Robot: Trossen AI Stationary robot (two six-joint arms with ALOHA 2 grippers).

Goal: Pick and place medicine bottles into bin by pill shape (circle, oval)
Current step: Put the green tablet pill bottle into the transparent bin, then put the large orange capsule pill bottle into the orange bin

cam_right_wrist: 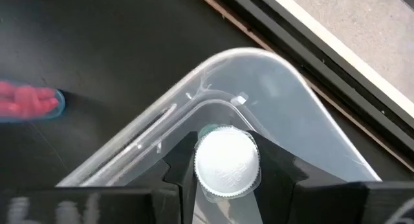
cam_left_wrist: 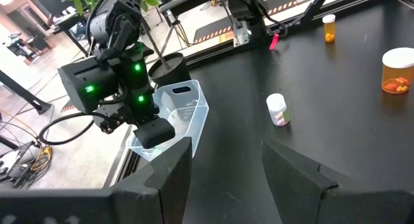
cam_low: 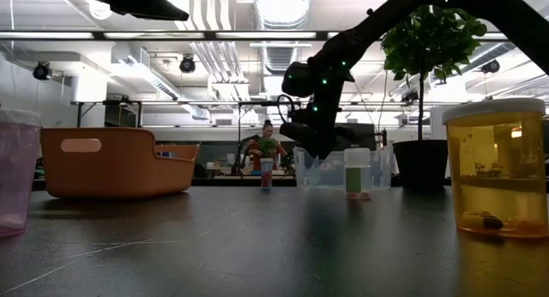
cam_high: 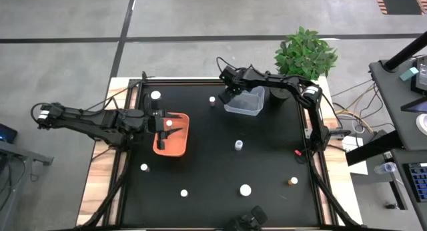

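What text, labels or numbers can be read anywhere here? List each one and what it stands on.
None can be read.
Bottle with a label on the table: print too small to read.
White-capped bottle held by the right gripper over the clear bin: cap ridged, no wording shows.
Orange bin by the left gripper, fingers open: no marking visible.
Amber bottle: no label facing the camera.

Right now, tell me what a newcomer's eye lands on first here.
The right end effector holds a white-capped bottle just above the clear bin at the table's far edge. The left end effector hovers open over the orange bin on the left. Small bottles lie scattered across the black table.
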